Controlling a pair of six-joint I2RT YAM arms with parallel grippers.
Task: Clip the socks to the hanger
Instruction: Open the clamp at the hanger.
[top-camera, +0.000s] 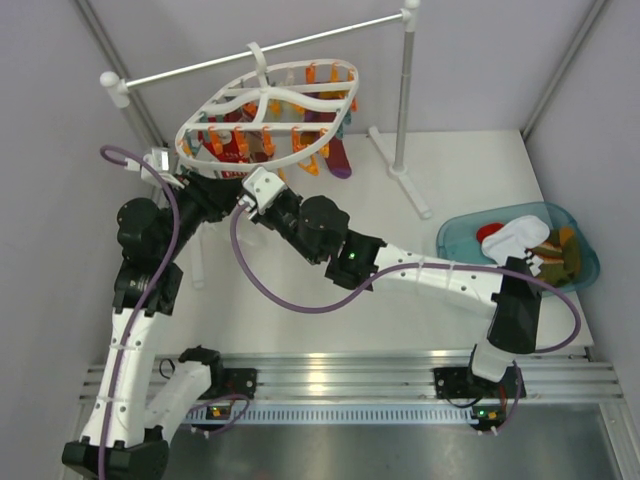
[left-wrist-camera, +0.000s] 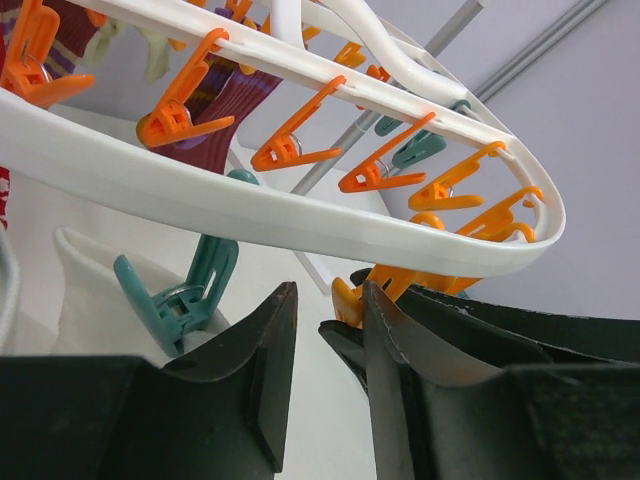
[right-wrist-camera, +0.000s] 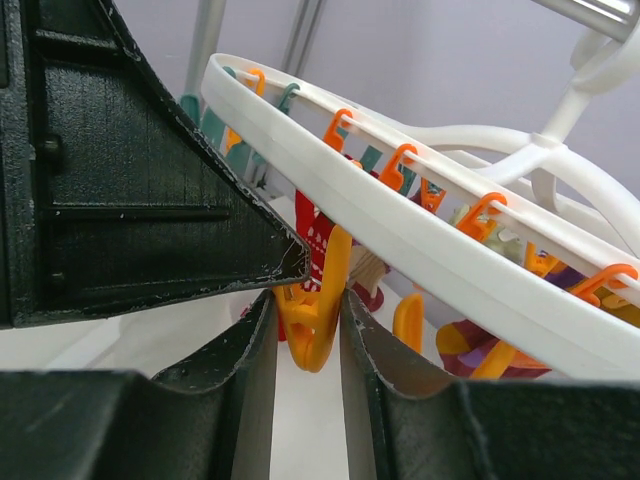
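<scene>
White table (top-camera: 400, 335): right end effector (right-wrist-camera: 307, 305) pinches orange clip (right-wrist-camera: 312, 348) under hanger (right-wrist-camera: 420, 232); left end effector (left-wrist-camera: 328, 330) narrowly apart, empty.

White oval hanger (top-camera: 265, 95) hangs tilted at twelve o'clock, red and maroon clipped socks (top-camera: 340, 160) dangling beneath; loose socks (top-camera: 518, 238) heaped at three o'clock.

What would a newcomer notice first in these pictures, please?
The white oval hanger, hung with orange and teal clips and bright socks, dominates the back left. Beneath it the right gripper pinches an orange clip; a blue basin of socks sits at the right.
</scene>
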